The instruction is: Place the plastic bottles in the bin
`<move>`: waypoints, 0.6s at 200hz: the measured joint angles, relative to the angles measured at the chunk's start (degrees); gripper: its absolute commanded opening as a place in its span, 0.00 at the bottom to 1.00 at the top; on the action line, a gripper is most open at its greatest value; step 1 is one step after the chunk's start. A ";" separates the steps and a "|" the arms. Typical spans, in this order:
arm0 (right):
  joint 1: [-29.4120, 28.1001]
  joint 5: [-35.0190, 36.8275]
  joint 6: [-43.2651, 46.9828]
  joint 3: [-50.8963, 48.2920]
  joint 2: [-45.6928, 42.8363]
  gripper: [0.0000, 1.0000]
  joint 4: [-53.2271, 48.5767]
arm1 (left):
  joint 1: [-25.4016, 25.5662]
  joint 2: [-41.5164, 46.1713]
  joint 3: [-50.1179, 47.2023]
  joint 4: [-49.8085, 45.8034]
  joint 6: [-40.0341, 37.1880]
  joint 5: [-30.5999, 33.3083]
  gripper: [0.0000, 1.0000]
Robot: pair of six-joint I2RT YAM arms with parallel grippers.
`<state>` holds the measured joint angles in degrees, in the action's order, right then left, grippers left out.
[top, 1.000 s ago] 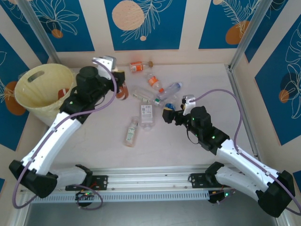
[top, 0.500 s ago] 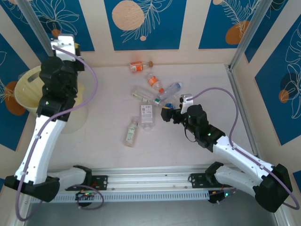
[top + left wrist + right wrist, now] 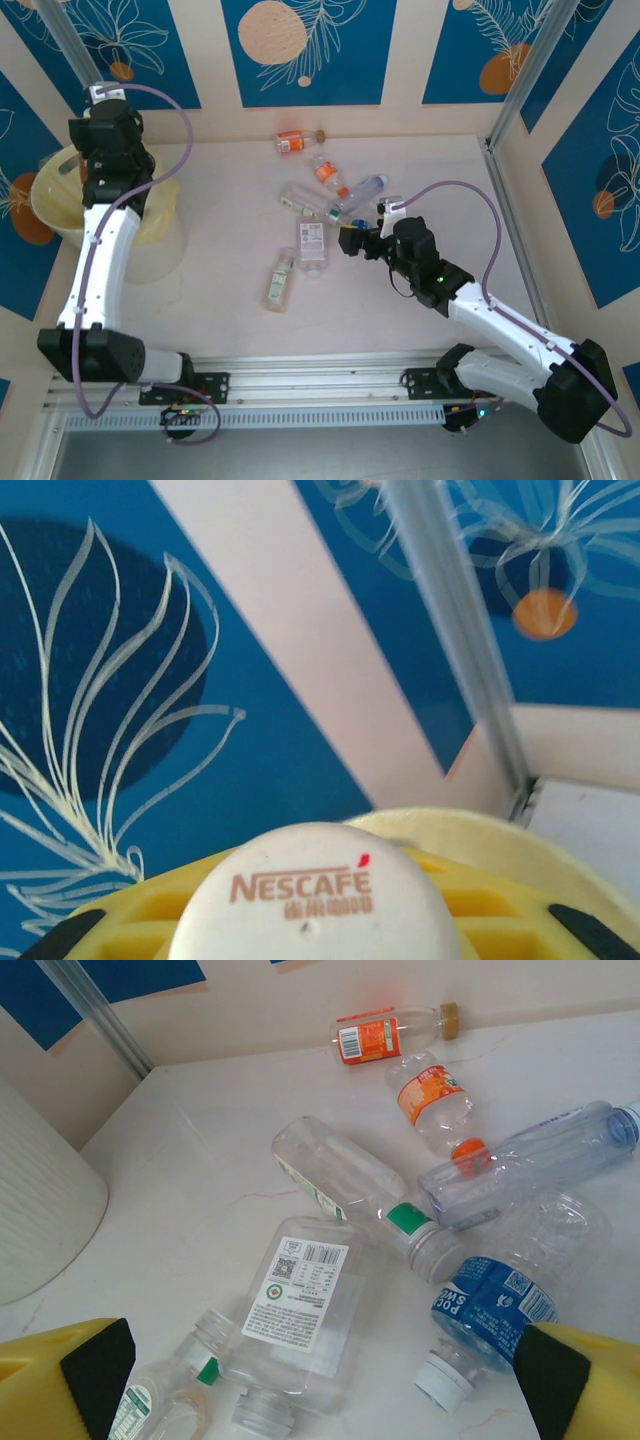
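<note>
The pale table (image 3: 430, 170) takes up the middle of the overhead view, with blue patterned walls (image 3: 310, 50) round it. The yellow bin (image 3: 52, 195) stands at the table's far left corner, and a clear liner (image 3: 155, 245) hangs down its side. The left arm (image 3: 98, 250) rises by the bin, its top end up near the far rim. I cannot tell whether it is over the opening.

The left gripper (image 3: 320, 935) has its yellow fingers (image 3: 150, 905) closed on a Nescafé bottle (image 3: 315, 885). Just the bottle's round white end shows.

The right arm (image 3: 500, 320) reaches low across the table to the loose bottles near the middle. The right gripper (image 3: 325, 1375) hangs over them with its fingers spread wide and nothing in them.

Under the right gripper lies a flat clear bottle (image 3: 300, 1300) with a white label. Just to its right is a blue-labelled bottle (image 3: 495, 1295) with a white cap. Beyond these lie a green-banded bottle (image 3: 345, 1175) and a long clear bottle (image 3: 530, 1160), their ends touching. Farther back are two orange-labelled bottles (image 3: 430, 1095), one against the far wall. A small bottle (image 3: 165, 1400) lies by the left fingertip
</note>
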<state>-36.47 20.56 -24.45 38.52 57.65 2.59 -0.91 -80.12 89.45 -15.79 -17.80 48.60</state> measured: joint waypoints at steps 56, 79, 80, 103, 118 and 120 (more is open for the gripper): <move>0.11 0.02 -0.59 0.00 0.00 1.00 -0.26 | -6.56 -5.97 -2.56 -11.47 9.07 3.80 0.00; 0.11 0.00 -0.61 0.00 0.00 1.00 -0.26 | -7.76 -9.18 -2.58 -13.99 10.43 6.93 0.01; 0.13 -0.02 -0.61 0.00 0.00 1.00 -0.26 | -7.82 -9.44 -2.58 -14.08 10.40 7.04 0.02; 0.13 0.00 -0.63 0.00 0.00 0.99 -0.26 | -8.46 -13.49 -2.51 -15.45 10.27 9.92 0.17; 0.13 0.00 -0.63 0.00 0.00 1.00 -0.26 | -8.66 -15.23 -2.36 -16.72 10.32 10.62 0.30; 0.13 0.00 -0.61 0.00 0.00 1.00 -0.26 | -8.72 -15.61 -2.23 -16.96 10.32 10.64 0.33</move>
<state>-36.34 20.56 -25.06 38.52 57.65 2.33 -9.63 -95.72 87.22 -32.75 -7.49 59.24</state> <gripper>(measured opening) 0.995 0.350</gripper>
